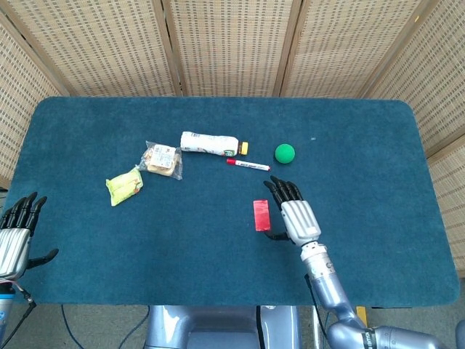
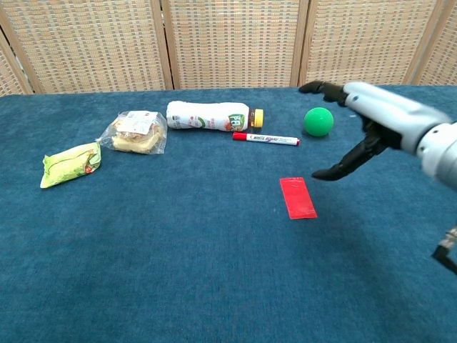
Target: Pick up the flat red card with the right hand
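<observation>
The red card (image 1: 261,215) is lying flat on the blue table (image 1: 378,138), at about 7 o'clock from the green ball (image 1: 285,153) and 5 o'clock from the red marker (image 1: 248,165). The right hand (image 1: 294,212) is hovering just beside it at its 3 o'clock, fingers spread, holding nothing. The left hand (image 1: 16,233) is hovering open at the table's 8 o'clock edge.

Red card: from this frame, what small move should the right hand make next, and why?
Probably shift a little left and lower onto the red card. The right hand is open, fingers spread, just right of the card and above the table in the chest view, touching nothing; the card lies flat.
</observation>
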